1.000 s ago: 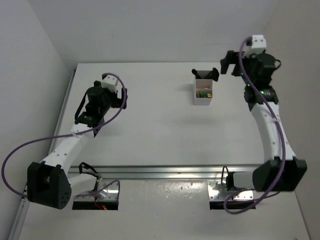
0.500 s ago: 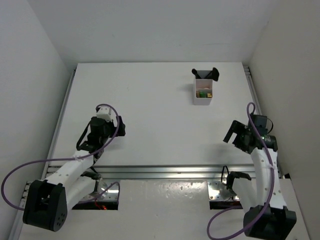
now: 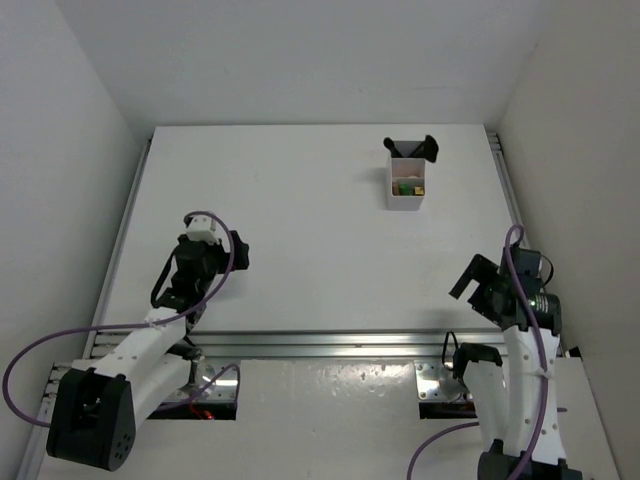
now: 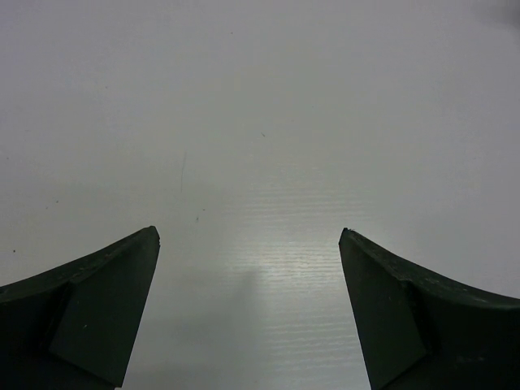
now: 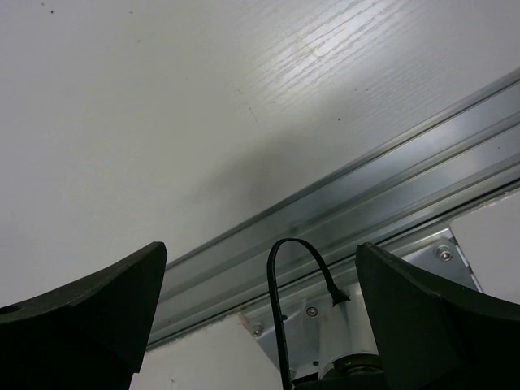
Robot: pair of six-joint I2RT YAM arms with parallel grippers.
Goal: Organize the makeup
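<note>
Top external: thin black brushes (image 3: 427, 148) and green and gold-brown tubes (image 3: 408, 186) sit in a translucent white compartment box (image 3: 405, 205), well apart from both arms. Left wrist: the left gripper (image 4: 249, 236) gapes wide, empty. Right wrist: the right gripper (image 5: 260, 248), equally wide and empty, could snag the looped black cable (image 5: 271, 276) if lowered.

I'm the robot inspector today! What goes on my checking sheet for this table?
Surface: white table, with one box on it at the far right.
Job's things: black brushes stand in the far end of the white compartment box; small green and gold-brown items lie in its middle; no sponges seen.
Clutter: nothing seen.
Grippers: left gripper open and empty over bare table; right gripper open and empty above the near edge.
Cables: purple cables loop off both arms; a thin black cable curls by the right base.
Surroundings: white walls; metal rail along the near edge.
</note>
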